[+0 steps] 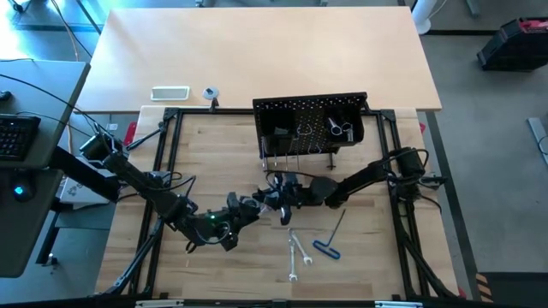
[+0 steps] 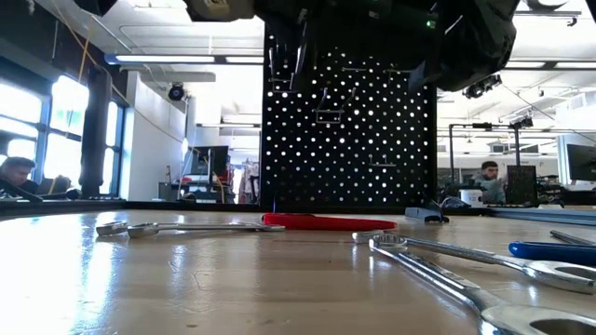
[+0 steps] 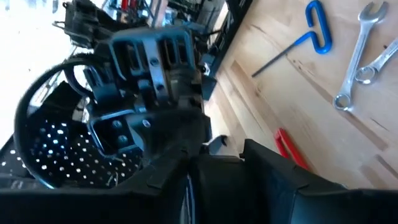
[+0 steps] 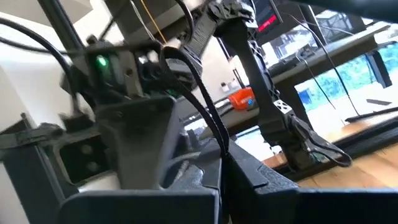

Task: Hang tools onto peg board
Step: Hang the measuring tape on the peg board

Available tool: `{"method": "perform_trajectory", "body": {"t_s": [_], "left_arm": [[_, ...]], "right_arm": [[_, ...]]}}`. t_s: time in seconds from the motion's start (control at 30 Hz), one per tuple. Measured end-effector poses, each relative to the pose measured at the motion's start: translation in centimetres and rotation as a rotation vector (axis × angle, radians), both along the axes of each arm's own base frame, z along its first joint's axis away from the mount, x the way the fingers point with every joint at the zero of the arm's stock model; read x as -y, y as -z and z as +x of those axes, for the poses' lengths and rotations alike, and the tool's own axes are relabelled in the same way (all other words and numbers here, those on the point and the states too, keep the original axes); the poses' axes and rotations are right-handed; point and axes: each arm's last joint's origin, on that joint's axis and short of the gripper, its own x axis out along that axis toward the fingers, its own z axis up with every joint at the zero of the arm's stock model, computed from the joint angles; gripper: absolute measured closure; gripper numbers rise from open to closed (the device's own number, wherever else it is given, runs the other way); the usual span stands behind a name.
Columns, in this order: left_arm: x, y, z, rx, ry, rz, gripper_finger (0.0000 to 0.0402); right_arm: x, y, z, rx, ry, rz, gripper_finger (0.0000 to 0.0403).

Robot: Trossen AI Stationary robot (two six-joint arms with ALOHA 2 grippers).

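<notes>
Two wrenches (image 1: 296, 253) on wooden table (image 1: 214, 154); people behind.

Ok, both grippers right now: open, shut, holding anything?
Left gripper: partly open, fingers against the other arm.
Right gripper: shut; whether it holds anything cannot be told.
</notes>
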Motion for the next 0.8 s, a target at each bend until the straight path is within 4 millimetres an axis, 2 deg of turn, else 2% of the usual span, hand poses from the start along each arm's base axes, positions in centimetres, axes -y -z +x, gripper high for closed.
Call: {"method": "perform_trajectory", "body": {"t_s": [0.2, 0.33, 0.53, 0.8], "left_arm": [[0.4, 0.1, -0.5, -0.001, -0.007, -0.018, 0.0229], [0.5, 0.0, -0.7, 0.012, -0.028, -0.04, 0.0203], [0.4, 0.0, -0.9, 0.041, -0.093, -0.061, 0.0174], [0.3, 0.1, -0.9, 0.053, -0.132, -0.101, 0.0169]], "right_arm": [[-0.1, -0.4, -0.1, 0.024, -0.034, -0.006, 0.0403], [-0.2, -1.3, -1.1, 0.057, -0.046, -0.032, 0.0403], [0.0, -3.1, -3.8, 0.049, -0.078, -0.087, 0.0403], [1.1, -3.3, -9.6, 0.001, -0.064, -0.095, 0.0403]]}}
